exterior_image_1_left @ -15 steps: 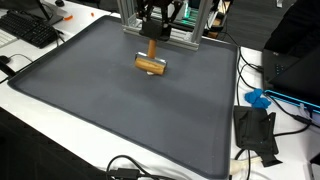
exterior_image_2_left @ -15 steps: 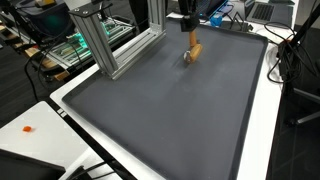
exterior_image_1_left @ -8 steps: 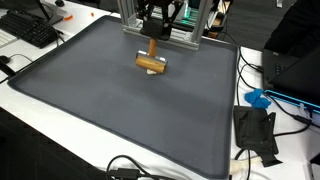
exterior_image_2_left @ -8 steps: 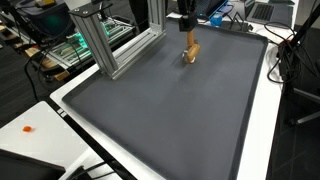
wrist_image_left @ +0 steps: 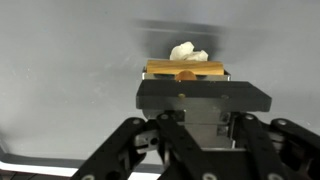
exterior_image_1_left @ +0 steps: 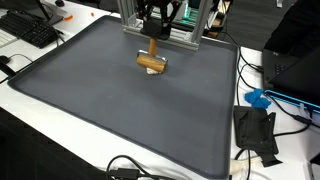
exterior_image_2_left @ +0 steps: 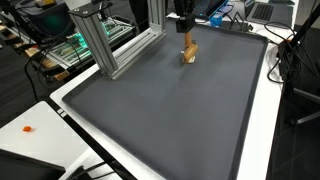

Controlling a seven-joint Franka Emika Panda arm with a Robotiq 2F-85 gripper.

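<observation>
The mallet (exterior_image_1_left: 151,65) looks like smooth, bare wood. The mat (exterior_image_1_left: 120,110) is dark grey and matt; the far frame (exterior_image_2_left: 100,40) is brushed metal.

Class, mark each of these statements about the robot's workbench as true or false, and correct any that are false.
1. The jaws are shut on the handle of the light-brown wooden mallet. True.
2. The mallet is at the near edge of the dark grey mat. False: it is at the far end, close to the aluminium frame.
3. The black keyboard lies on the mat. False: it lies on the white table beside the mat.
4. A small orange object lies on the white table. True.
</observation>
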